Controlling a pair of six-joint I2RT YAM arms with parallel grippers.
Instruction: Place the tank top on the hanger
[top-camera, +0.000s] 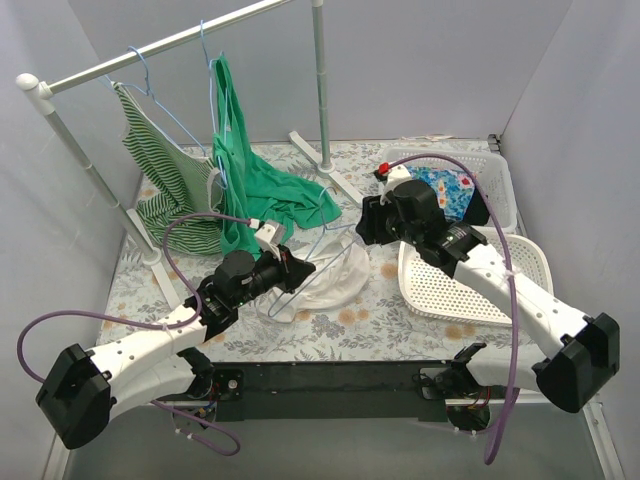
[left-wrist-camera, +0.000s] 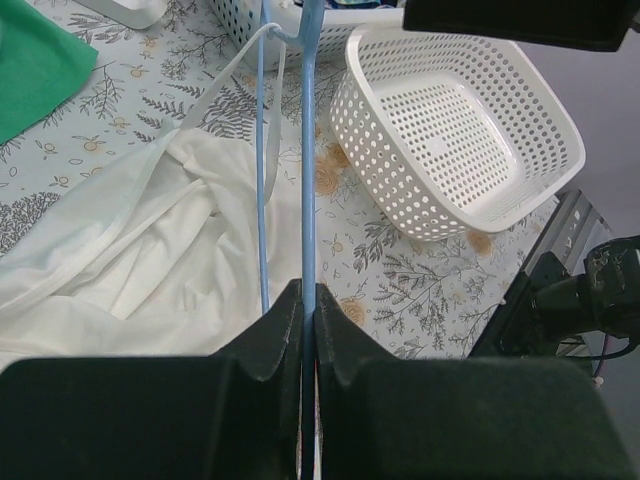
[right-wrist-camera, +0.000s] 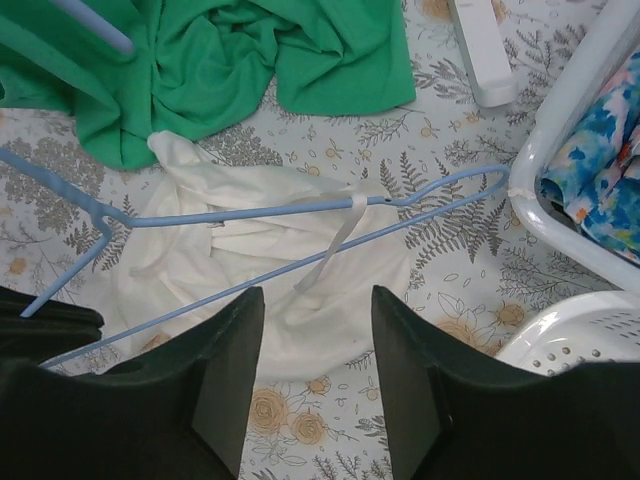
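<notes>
Top external view: the floral table (top-camera: 400, 330) is walled on the left, right and far sides. A clothes rail (top-camera: 160, 45) runs across the far left with a striped top (top-camera: 165, 190) and a green garment (top-camera: 250, 180) hanging from it. The green garment's hem spills onto the table. At the far right sits a white basket (top-camera: 500, 185) with patterned cloth inside, and an empty white basket (top-camera: 470, 285) lies nearer. Open table remains along the near edge between the arms. The tank top (top-camera: 335, 285) lies crumpled mid-table, with the hanger (top-camera: 318, 258) over it. The left gripper (top-camera: 300, 268) is at the tank top's left edge and the right gripper (top-camera: 362, 228) is just beyond its far right side.

Left wrist view: the left gripper (left-wrist-camera: 308, 295) is clamped on the hanger (left-wrist-camera: 308, 150), whose blue wire runs straight away between the closed fingers. The tank top (left-wrist-camera: 130, 260) lies on the table to the left of the wire, with one strap rising to the hanger's far end. The empty white basket (left-wrist-camera: 460, 130) sits near on the right.

Right wrist view: the right gripper (right-wrist-camera: 318, 295) hovers with fingers spread and nothing between them. The tank top (right-wrist-camera: 250, 270) lies below and just ahead of them. The hanger (right-wrist-camera: 250, 215) crosses above it, and one strap is draped over the wire. The green garment (right-wrist-camera: 250, 60) touches the tank top's far edge, and the white basket (right-wrist-camera: 560, 150) bounds the right.
</notes>
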